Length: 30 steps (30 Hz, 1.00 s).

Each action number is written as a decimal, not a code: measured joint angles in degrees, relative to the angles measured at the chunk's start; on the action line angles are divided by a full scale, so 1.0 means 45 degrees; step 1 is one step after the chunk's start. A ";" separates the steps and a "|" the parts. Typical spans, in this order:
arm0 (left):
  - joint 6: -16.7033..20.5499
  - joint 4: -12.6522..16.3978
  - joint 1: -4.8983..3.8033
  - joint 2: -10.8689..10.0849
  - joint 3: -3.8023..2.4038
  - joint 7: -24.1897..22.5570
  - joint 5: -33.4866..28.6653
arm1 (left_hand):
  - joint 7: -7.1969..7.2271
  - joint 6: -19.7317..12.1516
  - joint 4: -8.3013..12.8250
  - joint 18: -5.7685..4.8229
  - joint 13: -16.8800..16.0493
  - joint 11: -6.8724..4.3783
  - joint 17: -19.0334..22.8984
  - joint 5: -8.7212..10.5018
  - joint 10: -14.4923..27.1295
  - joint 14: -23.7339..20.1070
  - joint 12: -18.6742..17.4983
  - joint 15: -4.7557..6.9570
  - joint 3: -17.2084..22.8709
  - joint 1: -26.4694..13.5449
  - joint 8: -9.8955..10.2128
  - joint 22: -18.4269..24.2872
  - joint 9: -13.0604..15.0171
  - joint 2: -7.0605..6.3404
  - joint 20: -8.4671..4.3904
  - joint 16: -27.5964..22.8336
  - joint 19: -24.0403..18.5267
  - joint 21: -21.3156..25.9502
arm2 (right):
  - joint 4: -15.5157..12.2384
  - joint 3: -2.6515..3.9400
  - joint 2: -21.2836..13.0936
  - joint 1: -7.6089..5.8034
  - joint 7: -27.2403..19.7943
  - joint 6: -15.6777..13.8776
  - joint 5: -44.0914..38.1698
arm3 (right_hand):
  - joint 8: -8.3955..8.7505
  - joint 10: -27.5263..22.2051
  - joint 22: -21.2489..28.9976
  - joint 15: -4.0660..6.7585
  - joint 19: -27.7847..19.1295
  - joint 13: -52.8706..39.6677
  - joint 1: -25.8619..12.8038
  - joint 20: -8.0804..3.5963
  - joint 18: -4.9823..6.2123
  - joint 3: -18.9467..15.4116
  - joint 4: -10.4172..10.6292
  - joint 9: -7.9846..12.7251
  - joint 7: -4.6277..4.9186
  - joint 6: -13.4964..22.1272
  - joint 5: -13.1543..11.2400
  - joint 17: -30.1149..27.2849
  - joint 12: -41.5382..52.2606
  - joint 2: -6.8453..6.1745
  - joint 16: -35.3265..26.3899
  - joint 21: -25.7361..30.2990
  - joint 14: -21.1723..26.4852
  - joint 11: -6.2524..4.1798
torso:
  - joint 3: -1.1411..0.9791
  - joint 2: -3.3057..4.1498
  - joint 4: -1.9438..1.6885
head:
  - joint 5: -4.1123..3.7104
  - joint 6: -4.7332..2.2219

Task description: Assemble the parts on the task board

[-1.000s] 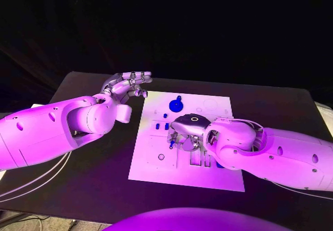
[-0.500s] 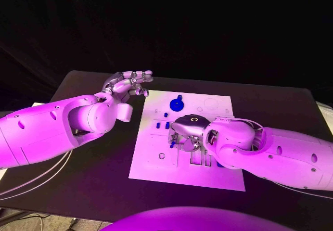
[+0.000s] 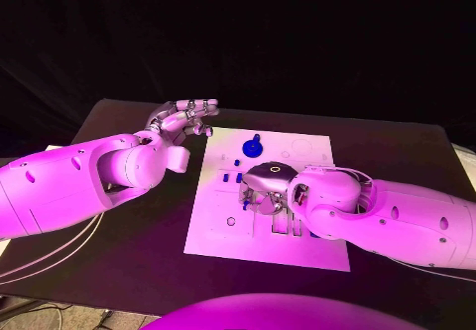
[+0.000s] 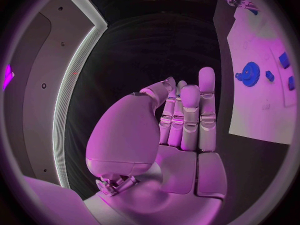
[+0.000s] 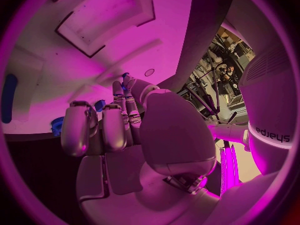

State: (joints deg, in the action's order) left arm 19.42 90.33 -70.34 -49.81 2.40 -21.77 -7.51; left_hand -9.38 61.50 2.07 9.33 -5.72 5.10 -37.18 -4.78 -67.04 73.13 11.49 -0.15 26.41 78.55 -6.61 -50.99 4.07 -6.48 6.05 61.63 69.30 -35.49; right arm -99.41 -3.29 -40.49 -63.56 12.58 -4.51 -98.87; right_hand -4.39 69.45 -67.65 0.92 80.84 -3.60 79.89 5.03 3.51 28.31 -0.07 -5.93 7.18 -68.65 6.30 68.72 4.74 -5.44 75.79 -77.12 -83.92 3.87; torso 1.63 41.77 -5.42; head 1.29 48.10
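On white task board (image 3: 223, 237) — round blue toothed gear (image 3: 252, 148).

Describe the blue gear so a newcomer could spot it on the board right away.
Start at the white task board mid-table. Near its far edge, beside the left robot hand, lies the blue gear. It is round and toothed, and bigger than the small blue pieces nearer the right robot hand.

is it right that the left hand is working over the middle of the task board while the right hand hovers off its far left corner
No, the hands are swapped. In the head view the right hand works over the middle of the task board, while the left hand hovers off its far left corner.
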 measured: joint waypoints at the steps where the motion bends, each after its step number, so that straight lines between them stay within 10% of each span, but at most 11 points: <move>1: -0.0001 0.0000 0.0000 0.0000 0.0000 0.0000 0.0000 | 0.0000 0.0000 0.0000 0.0000 0.0000 0.0000 0.0000 0.0000 0.0000 0.0001 0.0000 0.0000 0.0000 0.0000 0.0000 0.0000 0.0000 0.0000 0.0000 0.0000 0.0000 0.0000 | 0.0005 -0.0002 0.0008 0.0004 0.0007 0.0000 -0.0007 | 0.0002 0.0000 -0.0001 0.0000 0.0000 -0.0007 -0.0059 0.0000 0.0000 0.0000 0.0000 -0.0004 0.0000 0.0001 0.0000 0.0000 -0.0051 -0.0030 0.0000 0.0000 0.0000 0.0000 | 0.0000 -0.0001 0.0000 | 0.0000 0.0000; 20: -0.0013 -0.0063 0.0002 0.0003 0.0000 0.0010 0.0001 | 0.0001 0.0000 0.0000 -0.0001 -0.0010 0.0000 0.0038 0.0000 0.0000 -0.0041 0.0064 -0.0042 0.0000 0.0000 0.0000 0.0013 0.0000 0.0000 0.0000 0.0000 0.0000 0.0000 | 0.0030 -0.0044 0.0015 0.0045 0.0021 0.0012 0.0161 | 0.0108 -0.0477 0.0099 -0.0045 0.0000 0.0004 -0.0797 0.0000 0.0029 -0.0442 0.0159 0.0031 0.0152 0.0360 0.0328 -0.0087 -0.0252 -0.0411 0.0000 0.0047 -0.0045 0.0153 | -0.0013 -0.0005 0.0010 | 0.0000 0.0039; 25: -0.0013 -0.0071 0.0002 0.0004 0.0000 0.0015 0.0002 | 0.0001 0.0000 -0.0001 0.0000 -0.0010 0.0000 0.0037 0.0000 0.0000 -0.0041 0.0065 -0.0043 0.0000 0.0000 0.0000 0.0013 0.0000 0.0000 0.0000 0.0000 0.0000 0.0000 | 0.0020 -0.0050 -0.0043 0.0049 0.0018 -0.0047 0.0236 | 0.0159 -0.1727 0.0590 -0.0353 -0.0229 -0.0087 -0.0872 0.0277 0.0199 -0.0929 0.0103 0.0366 0.0461 0.1613 0.0328 -0.0202 -0.0154 -0.0594 0.0000 0.0425 -0.0031 0.0207 | -0.0013 -0.0006 0.0011 | 0.0000 0.0040; 30: -0.0013 -0.0087 0.0002 0.0009 0.0000 0.0020 0.0002 | 0.0000 -0.0001 0.0000 -0.0001 -0.0009 -0.0046 0.0037 0.0000 0.0046 -0.0040 0.0064 -0.0042 0.0000 0.0000 0.0001 0.0012 0.0000 0.0000 0.0000 0.0000 0.0000 0.0000 | -0.0027 -0.0062 -0.0224 0.0055 0.0037 -0.0296 0.0240 | 0.0160 -0.3531 0.1744 -0.0524 -0.0624 0.0049 -0.0790 0.0476 0.0400 -0.1692 -0.0031 0.0511 0.0681 0.3031 0.0403 -0.0367 -0.0224 -0.0777 -0.0099 0.1186 -0.0022 0.0743 | -0.0012 -0.0006 0.0010 | -0.0034 0.0016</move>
State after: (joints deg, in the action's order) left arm 19.36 89.94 -70.33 -49.77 2.40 -21.68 -7.49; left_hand -9.38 61.49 2.07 9.33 -5.76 4.90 -37.01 -4.78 -66.84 72.95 11.78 -0.34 26.41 78.55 -6.61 -50.94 4.07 -6.48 6.05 61.63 69.30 -35.49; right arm -99.53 -3.56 -41.50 -63.31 12.74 -5.85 -97.79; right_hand -3.67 53.56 -59.80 -1.44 78.03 -3.38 76.34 7.17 5.31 20.70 -0.21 -3.63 10.24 -55.01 8.11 67.07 3.73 -8.94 75.34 -71.78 -84.02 7.22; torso 1.57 41.74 -5.37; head 1.13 48.17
